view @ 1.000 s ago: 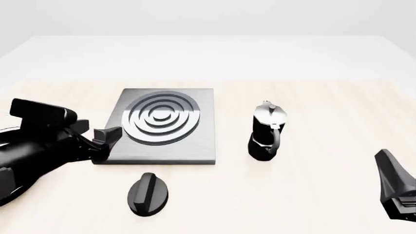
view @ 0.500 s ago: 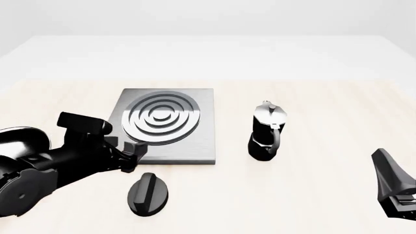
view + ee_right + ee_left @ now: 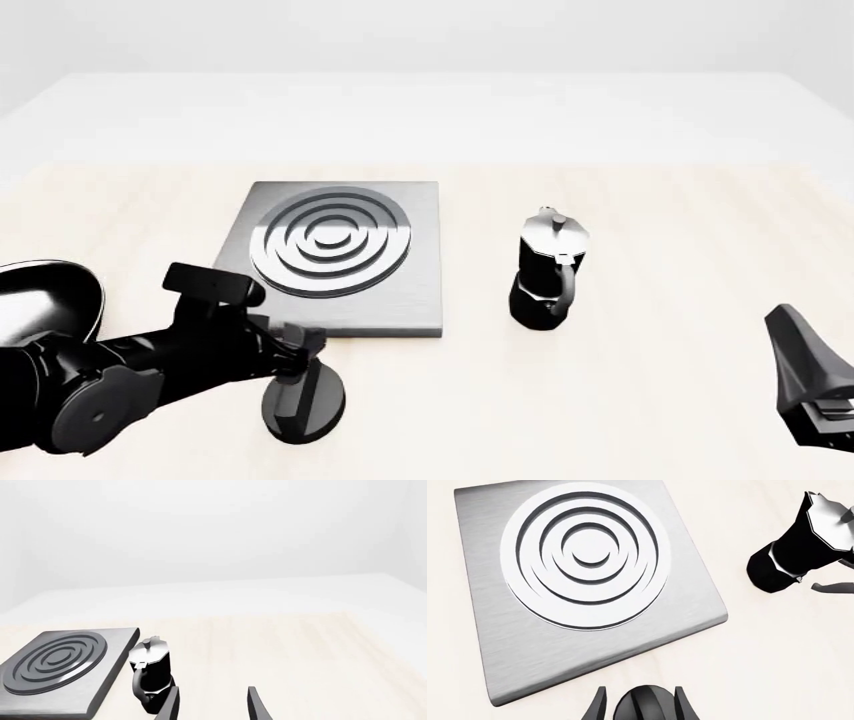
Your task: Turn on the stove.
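Observation:
The stove (image 3: 334,250) is a flat brushed-grey slab with silver burner rings, left of the table's middle; it fills the left wrist view (image 3: 580,580). Its black oval ridged knob (image 3: 307,400) lies on the table just in front of the stove. My left gripper (image 3: 296,348) is open and right over the knob's far end. In the left wrist view the knob (image 3: 644,706) sits between its fingers (image 3: 598,707). My right gripper (image 3: 798,360) is open and empty at the table's near right, far from the stove; its fingers (image 3: 256,705) show apart.
A black-and-silver moka pot (image 3: 547,275) stands upright on the table to the right of the stove. It also shows in the left wrist view (image 3: 800,545) and in the right wrist view (image 3: 150,672). The pale wood table (image 3: 667,220) ends at a white surround.
My left arm has swung right and toward the near edge, from the stove's front left corner to over the knob. The right gripper, stove, knob and pot have stayed put.

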Controlling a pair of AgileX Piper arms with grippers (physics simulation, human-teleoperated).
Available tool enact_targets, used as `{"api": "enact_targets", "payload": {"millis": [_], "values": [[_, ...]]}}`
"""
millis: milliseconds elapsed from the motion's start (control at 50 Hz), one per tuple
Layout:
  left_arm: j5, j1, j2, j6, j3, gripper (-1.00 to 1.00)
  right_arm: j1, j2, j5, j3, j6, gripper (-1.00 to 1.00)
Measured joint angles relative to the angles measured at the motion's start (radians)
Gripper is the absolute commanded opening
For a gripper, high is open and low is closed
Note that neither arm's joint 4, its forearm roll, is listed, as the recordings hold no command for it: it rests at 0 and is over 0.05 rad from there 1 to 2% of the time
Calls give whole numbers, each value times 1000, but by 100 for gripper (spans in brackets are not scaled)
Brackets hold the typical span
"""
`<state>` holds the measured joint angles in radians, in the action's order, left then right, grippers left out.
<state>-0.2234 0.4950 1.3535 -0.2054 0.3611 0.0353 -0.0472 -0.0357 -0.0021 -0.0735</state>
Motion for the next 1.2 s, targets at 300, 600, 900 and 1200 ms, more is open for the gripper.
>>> {"api": "enact_targets", "payload": {"millis": [300, 600, 900, 1200], "values": [[-22, 29, 67, -26, -7, 100, -1, -3, -2, 0, -4, 100], [-45, 44, 139, -57, -12, 100, -2, 1, 1, 0, -7, 100], [-75, 38, 213, -79, 9, 100, 1, -19, -15, 1, -14, 100], [-75, 22, 230, -143, 12, 100, 8, -53, -41, 1, -20, 100]]}}
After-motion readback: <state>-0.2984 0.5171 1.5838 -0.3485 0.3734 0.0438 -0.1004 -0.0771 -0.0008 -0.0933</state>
